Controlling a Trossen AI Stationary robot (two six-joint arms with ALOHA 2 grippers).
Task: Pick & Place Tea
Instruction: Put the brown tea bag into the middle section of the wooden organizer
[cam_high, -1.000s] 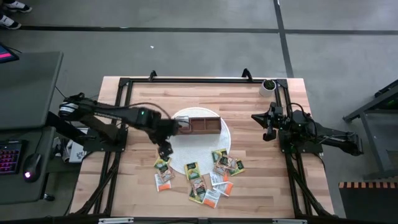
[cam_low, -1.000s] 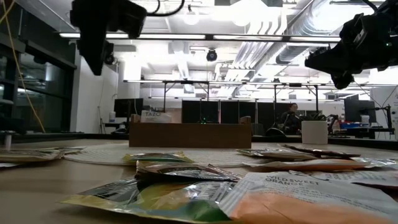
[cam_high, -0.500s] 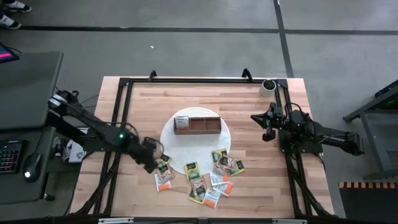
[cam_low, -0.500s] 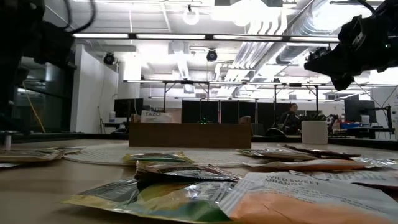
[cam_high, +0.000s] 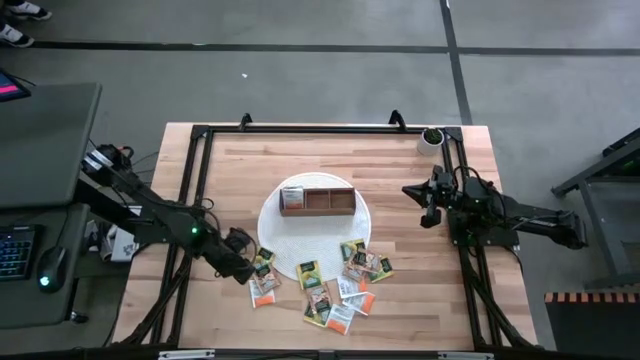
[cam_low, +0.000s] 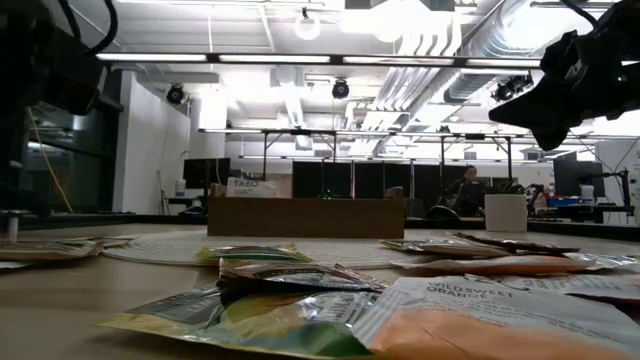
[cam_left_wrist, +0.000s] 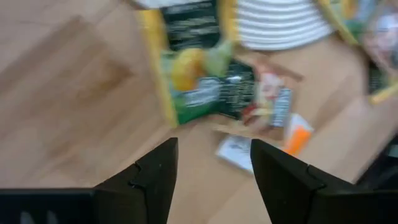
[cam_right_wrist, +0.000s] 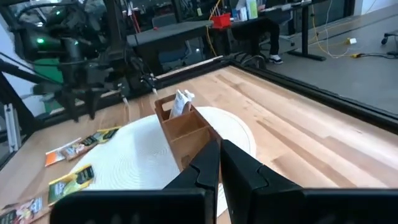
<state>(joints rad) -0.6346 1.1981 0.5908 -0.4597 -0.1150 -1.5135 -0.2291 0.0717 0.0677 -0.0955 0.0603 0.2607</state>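
Two arms at a wooden table (cam_high: 400, 300), with the round white mat (cam_high: 290, 250) as landmark. Left gripper (cam_high: 243, 272): just off the mat's near-left edge, fingers parted, empty, over the leftmost tea packets (cam_high: 263, 282). Remaining tea packets (cam_high: 345, 285) lie scattered along the mat's near edge and just beyond it; one white packet (cam_high: 292, 196) stands in the left compartment of the wooden box (cam_high: 318, 200) on the mat. Right gripper (cam_high: 428, 201): well right of the mat, clenched, empty.

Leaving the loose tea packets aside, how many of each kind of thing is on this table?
Dark robot arms: 2
Brown wooden three-compartment box: 1
Round white mat: 1
Small white pot with a green plant: 1
Total: 5
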